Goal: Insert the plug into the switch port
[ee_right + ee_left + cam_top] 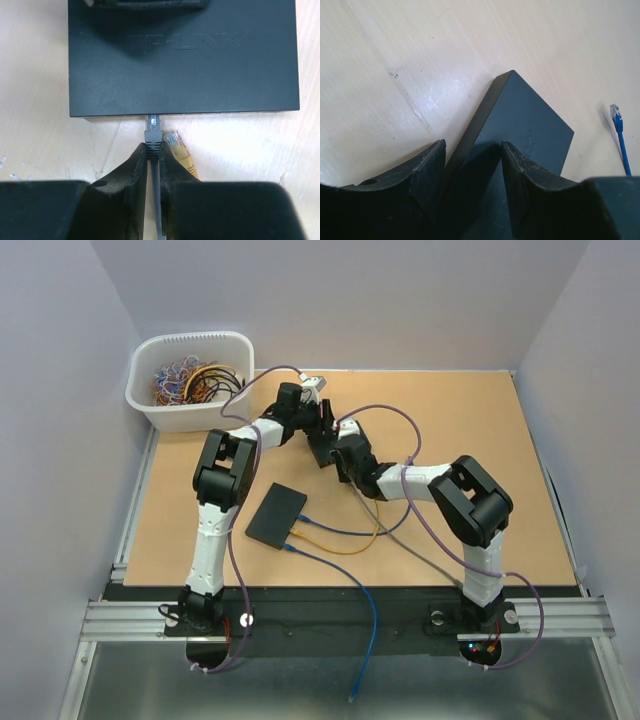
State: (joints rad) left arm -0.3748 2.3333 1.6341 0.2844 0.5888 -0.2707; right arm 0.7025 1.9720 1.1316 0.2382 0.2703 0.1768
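The black TP-LINK switch lies flat on the wooden table. My right gripper is shut on the grey plug, pinching its ribbed boot. The plug's clear tip touches the switch's front face at a port; how deep it sits cannot be told. My left gripper is open over the switch, one finger past its side edge and the other above its top. In the top view both grippers, left and right, meet at the switch, which is mostly hidden.
A loose yellow plug lies just right of the grey one. A blue plug lies on the table. A second flat black box has blue and yellow cables at its edge. A white basket of cables stands back left.
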